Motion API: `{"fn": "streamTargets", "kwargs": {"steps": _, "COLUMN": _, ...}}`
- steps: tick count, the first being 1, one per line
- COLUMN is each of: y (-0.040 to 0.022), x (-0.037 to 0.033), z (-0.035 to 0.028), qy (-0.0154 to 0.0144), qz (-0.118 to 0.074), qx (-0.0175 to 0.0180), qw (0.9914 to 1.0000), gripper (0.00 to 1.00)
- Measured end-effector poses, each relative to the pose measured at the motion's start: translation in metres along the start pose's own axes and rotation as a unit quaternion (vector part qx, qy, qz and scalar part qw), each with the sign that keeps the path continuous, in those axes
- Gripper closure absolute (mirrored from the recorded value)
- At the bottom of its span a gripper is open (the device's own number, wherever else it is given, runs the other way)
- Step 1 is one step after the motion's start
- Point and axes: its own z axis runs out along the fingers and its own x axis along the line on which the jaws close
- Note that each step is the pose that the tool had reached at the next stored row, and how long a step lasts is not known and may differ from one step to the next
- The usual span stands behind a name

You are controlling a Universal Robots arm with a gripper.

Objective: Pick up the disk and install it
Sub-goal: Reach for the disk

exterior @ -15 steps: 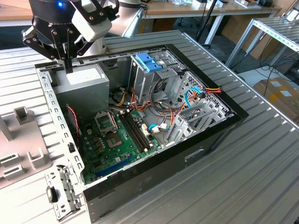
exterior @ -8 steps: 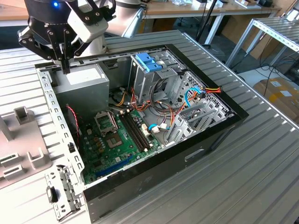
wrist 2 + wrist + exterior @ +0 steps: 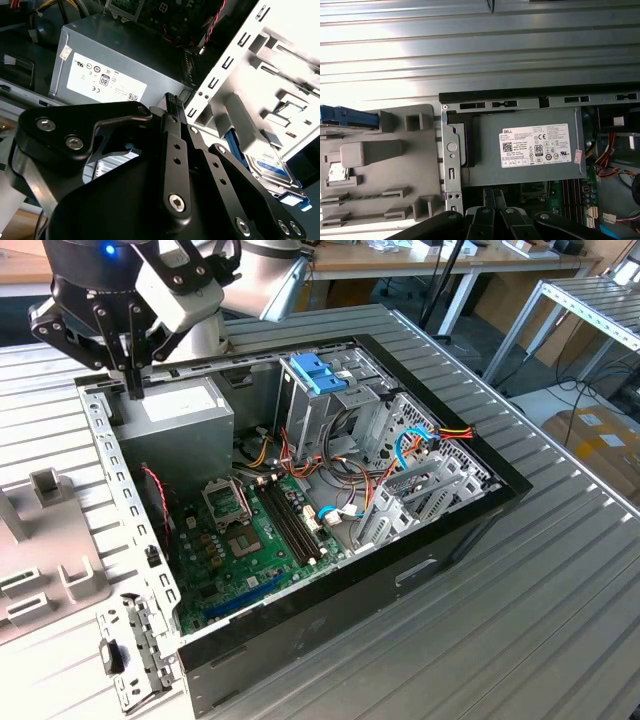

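Here, your tool (image 3: 134, 390), closed and empty, hangs at the exterior view's upper left; the disk (image 3: 269, 166) lies apart.

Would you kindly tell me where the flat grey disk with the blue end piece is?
In both wrist views, the disk lies on the light grey fixture, outside the open computer case wall.

The room light is bright and even over the ribbed metal table (image 3: 560, 570) in the exterior view, with soft shadow pooling deep inside the open computer case (image 3: 330, 540). In the first wrist view the table's ribs glare nearly white. In the second wrist view the grey holder (image 3: 285, 95) is washed out, and the black gripper (image 3: 171, 100) reads dark against it.
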Motion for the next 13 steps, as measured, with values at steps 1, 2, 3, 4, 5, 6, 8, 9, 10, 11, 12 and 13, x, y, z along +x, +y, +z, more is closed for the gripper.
{"fn": "streamTargets", "kwargs": {"steps": 1, "y": -0.0001, "x": 0.0007, "z": 0.0000, "qy": 0.0000, "qz": 0.000, "qx": 0.0000, "qw": 1.00000, "gripper": 0.89}}
{"fn": "streamTargets", "kwargs": {"steps": 2, "y": -0.0001, "x": 0.0016, "z": 0.0000, "qy": 0.0000, "qz": 0.000, "qx": 0.0000, "qw": 1.00000, "gripper": 0.89}}
{"fn": "streamTargets", "kwargs": {"steps": 3, "y": -0.0002, "x": 0.0023, "z": 0.0000, "qy": 0.0000, "qz": 0.000, "qx": 0.0000, "qw": 1.00000, "gripper": 0.89}}
{"fn": "streamTargets", "kwargs": {"steps": 4, "y": -0.0002, "x": 0.0036, "z": -0.0001, "qy": 0.0000, "qz": 0.000, "qx": 0.0000, "qw": 1.00000, "gripper": 0.89}}
{"fn": "streamTargets", "kwargs": {"steps": 5, "y": -0.0003, "x": 0.0047, "z": -0.0001, "qy": 0.0000, "qz": 0.000, "qx": 0.0000, "qw": 1.00000, "gripper": 0.89}}
{"fn": "streamTargets", "kwargs": {"steps": 6, "y": -0.0004, "x": 0.0052, "z": -0.0001, "qy": 0.0000, "qz": 0.000, "qx": 0.0000, "qw": 1.00000, "gripper": 0.89}}
{"fn": "streamTargets", "kwargs": {"steps": 8, "y": -0.0005, "x": 0.0066, "z": -0.0002, "qy": 0.0000, "qz": 0.000, "qx": 0.0000, "qw": 1.00000, "gripper": 0.89}}
{"fn": "streamTargets", "kwargs": {"steps": 9, "y": -0.0005, "x": 0.0072, "z": -0.0002, "qy": 0.0000, "qz": 0.000, "qx": 0.0000, "qw": 1.00000, "gripper": 0.89}}
{"fn": "streamTargets", "kwargs": {"steps": 10, "y": -0.0006, "x": 0.0083, "z": -0.0002, "qy": 0.0000, "qz": 0.000, "qx": 0.0000, "qw": 1.00000, "gripper": 0.89}}
{"fn": "streamTargets", "kwargs": {"steps": 11, "y": -0.0007, "x": 0.0091, "z": -0.0002, "qy": 0.0000, "qz": 0.000, "qx": 0.0000, "qw": 1.00000, "gripper": 0.89}}
{"fn": "streamTargets", "kwargs": {"steps": 12, "y": -0.0007, "x": 0.0098, "z": -0.0003, "qy": 0.0000, "qz": 0.000, "qx": 0.0000, "qw": 1.00000, "gripper": 0.89}}
{"fn": "streamTargets", "kwargs": {"steps": 13, "y": -0.0008, "x": 0.0107, "z": -0.0003, "qy": 0.0000, "qz": 0.000, "qx": 0.0000, "qw": 1.00000, "gripper": 0.89}}
